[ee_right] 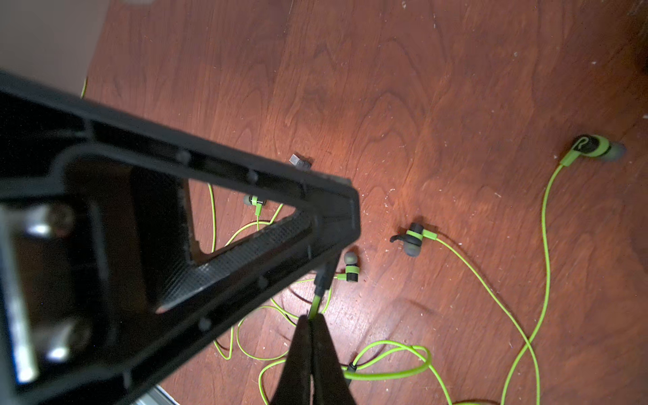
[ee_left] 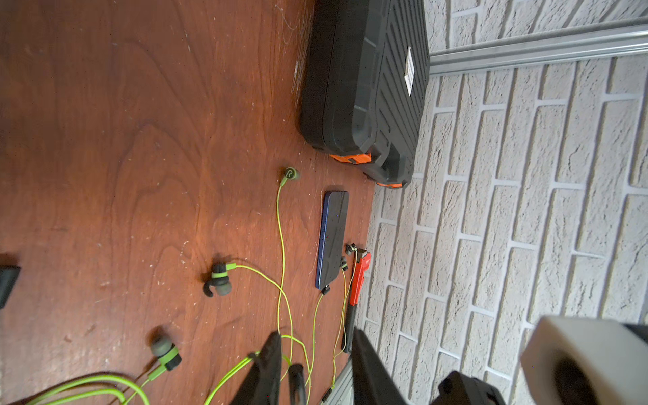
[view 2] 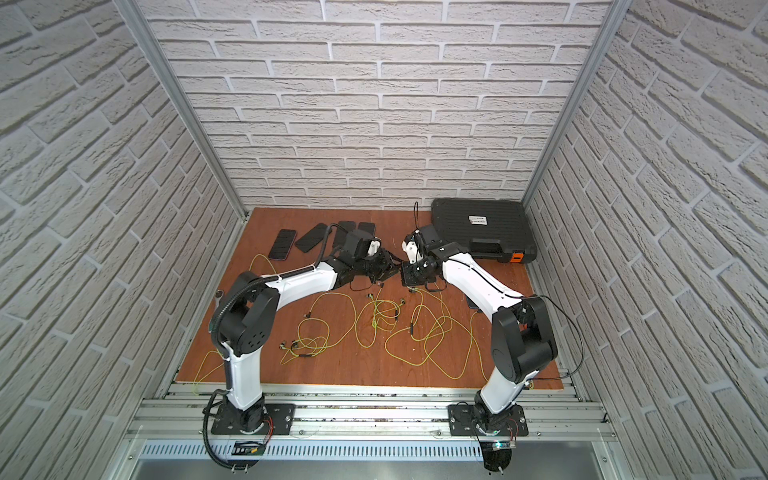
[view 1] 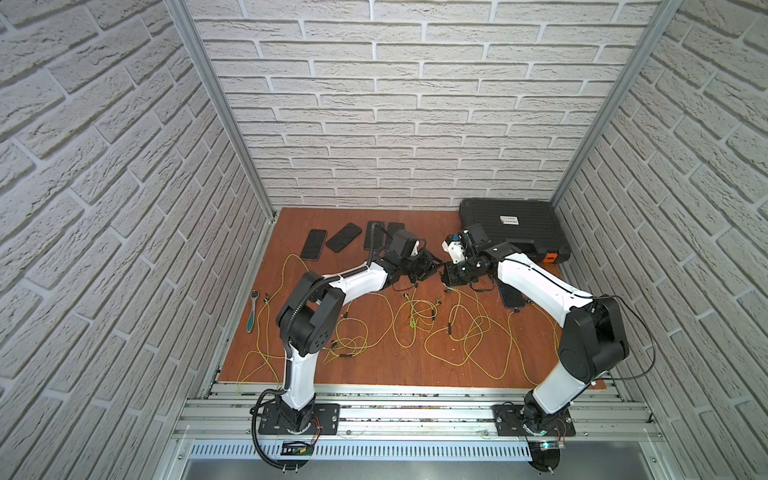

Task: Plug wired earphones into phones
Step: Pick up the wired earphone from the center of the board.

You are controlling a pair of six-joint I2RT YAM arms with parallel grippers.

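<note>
Earphone plug [ee_right: 324, 277] hangs betw. my arms: right end effector [ee_right: 311, 318] pinched shut on its cord [ee_right: 315, 305], prob. so left end effector [ee_left: 315, 333], jaws apart near it, can take over; phones [view 1: 344, 237] lie far left on desk [view 1: 386, 374].

- The wired earphones [view 1: 415, 316]: yellow-green cords with dark earbuds sprawl in loose overlapping loops across the board [view 1: 415, 232]; one cord is lifted, pinched just below its dark plug [ee_right: 324, 277].
- The phones [view 1: 314, 244]: four flat black ones lie in a far-left row; a fifth phone [ee_left: 333, 238], blue-edged, lies at the right.
</note>
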